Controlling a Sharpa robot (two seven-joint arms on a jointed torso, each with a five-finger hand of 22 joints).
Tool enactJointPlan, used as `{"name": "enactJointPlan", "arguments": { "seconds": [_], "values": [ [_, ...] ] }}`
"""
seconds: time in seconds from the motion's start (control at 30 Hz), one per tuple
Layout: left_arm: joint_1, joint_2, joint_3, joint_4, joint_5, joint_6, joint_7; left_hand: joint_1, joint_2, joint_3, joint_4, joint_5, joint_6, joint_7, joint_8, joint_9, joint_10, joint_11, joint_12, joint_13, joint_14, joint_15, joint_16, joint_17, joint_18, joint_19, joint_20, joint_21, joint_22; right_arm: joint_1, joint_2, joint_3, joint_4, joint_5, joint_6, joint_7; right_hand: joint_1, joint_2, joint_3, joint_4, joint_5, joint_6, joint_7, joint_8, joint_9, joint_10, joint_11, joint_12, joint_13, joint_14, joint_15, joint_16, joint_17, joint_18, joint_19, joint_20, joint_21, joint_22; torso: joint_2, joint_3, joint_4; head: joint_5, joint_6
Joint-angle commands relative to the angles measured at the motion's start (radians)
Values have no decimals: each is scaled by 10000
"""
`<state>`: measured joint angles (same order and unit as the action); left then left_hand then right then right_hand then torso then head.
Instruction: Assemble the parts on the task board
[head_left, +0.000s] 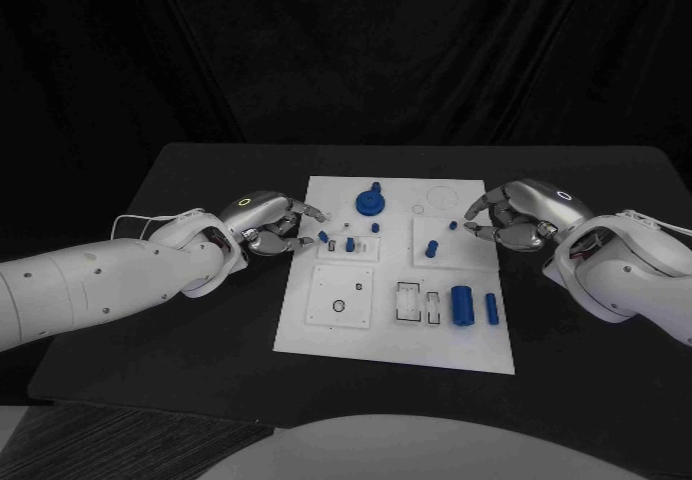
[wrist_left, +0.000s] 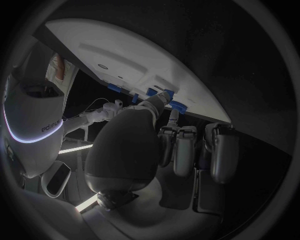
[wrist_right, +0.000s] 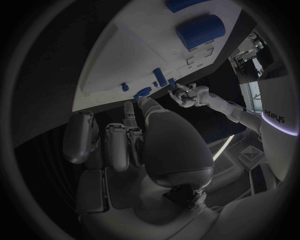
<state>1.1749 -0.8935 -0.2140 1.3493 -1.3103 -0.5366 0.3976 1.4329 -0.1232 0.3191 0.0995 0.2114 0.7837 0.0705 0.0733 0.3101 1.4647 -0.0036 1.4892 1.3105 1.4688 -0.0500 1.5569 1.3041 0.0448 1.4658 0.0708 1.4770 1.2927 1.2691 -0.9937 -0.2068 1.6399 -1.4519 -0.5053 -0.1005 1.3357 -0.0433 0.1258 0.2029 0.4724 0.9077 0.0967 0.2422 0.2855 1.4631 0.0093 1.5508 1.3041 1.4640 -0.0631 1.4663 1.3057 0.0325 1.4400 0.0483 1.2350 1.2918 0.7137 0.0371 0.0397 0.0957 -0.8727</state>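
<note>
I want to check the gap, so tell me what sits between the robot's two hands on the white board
In the head view, small upright blue pegs stand on the task board between the left hand and right hand.

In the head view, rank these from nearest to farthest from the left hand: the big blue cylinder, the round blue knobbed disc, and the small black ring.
From the left hand:
1. Round blue knobbed disc, at the board's far edge, middle.
2. Small black ring, in the near-left square plate.
3. Big blue cylinder, lying near the board's right side.
</note>
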Motion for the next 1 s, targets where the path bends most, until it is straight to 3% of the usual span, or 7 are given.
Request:
{"name": "enactJointPlan", "arguments": {
  "seconds": [0.03,0.17,0.27,0.4,0.5,0.7,1.0],
  "values": [
    [-4,-95,8,123,-245,-164,36,136,-198,348,225,-406,-205,-22,-103,-192,340,-111,-171,1762,1020,-56,139,2667,-165,276,-125,-155,2408,-21,-12,6,22,-22,-90,-59,112,21,238,59,126,46,-10,152,-114,1077,24,200,2667,697,63,-189,787,409,53,37,-124,1819,-3,1,-1,5,1],
    [134,-267,12,297,-447,-485,87,170,-225,428,309,-472,-355,-35,-98,-275,309,-120,-214,1727,1020,-62,139,2667,-167,281,-130,-148,2411,-20,-21,6,32,-22,-103,-68,112,15,237,54,126,45,-8,152,-115,1077,22,200,2667,696,63,-192,783,411,50,37,-133,1816,-4,0,4,-31,1],
    [446,-372,14,423,-1165,-569,0,116,-235,554,464,-477,-81,31,48,-290,353,-83,-154,1778,1020,-41,139,2667,-175,301,-120,-119,2421,-19,-43,6,53,-22,-140,-65,112,15,237,54,126,45,-8,152,-115,1077,22,200,2667,696,63,-192,783,411,50,37,-133,1816,-6,0,7,-38,1],
    [1276,-509,16,733,-3150,-143,-340,-20,-320,847,698,-719,488,-16,367,-279,540,-108,99,1990,1020,-48,139,2667,-203,388,-119,-2,2460,-16,-68,6,85,-22,-216,-54,110,13,236,54,126,45,-7,152,-116,1077,22,200,2667,697,63,-190,786,409,53,37,-125,1818,-12,7,7,-18,1],
    [2040,-485,18,1022,-5266,1008,-681,-268,-399,1066,905,-901,760,-208,630,-242,913,-236,612,2427,1020,-146,139,2667,-295,652,-177,364,2583,-14,-47,6,83,-22,-232,-61,106,10,234,56,125,44,-5,152,-116,1077,21,200,2667,698,63,-187,790,407,57,37,-114,1821,-10,5,3,13,1],
    [2897,-134,21,1392,-8787,3063,-737,-916,-680,1578,900,-1453,959,-563,1075,-8,1061,-480,816,2603,1020,-378,139,2667,-448,1050,-139,938,2781,-14,43,7,78,-22,-243,-53,88,6,228,65,123,46,-2,153,-117,1077,23,200,2667,697,63,-190,785,405,60,37,-105,1824,-4,3,2,33,1],
    [3225,391,21,1367,-10299,4511,-83,-2324,-1032,1546,933,-1636,1455,-586,1567,596,1061,-472,816,2603,1020,-377,139,2667,-448,1050,-160,938,2781,-12,7,7,123,-22,-254,-61,62,4,219,82,122,51,0,155,-119,1077,25,200,2667,699,64,-184,794,405,61,37,-105,1824,-19,41,-21,-87,1]
  ]
}}
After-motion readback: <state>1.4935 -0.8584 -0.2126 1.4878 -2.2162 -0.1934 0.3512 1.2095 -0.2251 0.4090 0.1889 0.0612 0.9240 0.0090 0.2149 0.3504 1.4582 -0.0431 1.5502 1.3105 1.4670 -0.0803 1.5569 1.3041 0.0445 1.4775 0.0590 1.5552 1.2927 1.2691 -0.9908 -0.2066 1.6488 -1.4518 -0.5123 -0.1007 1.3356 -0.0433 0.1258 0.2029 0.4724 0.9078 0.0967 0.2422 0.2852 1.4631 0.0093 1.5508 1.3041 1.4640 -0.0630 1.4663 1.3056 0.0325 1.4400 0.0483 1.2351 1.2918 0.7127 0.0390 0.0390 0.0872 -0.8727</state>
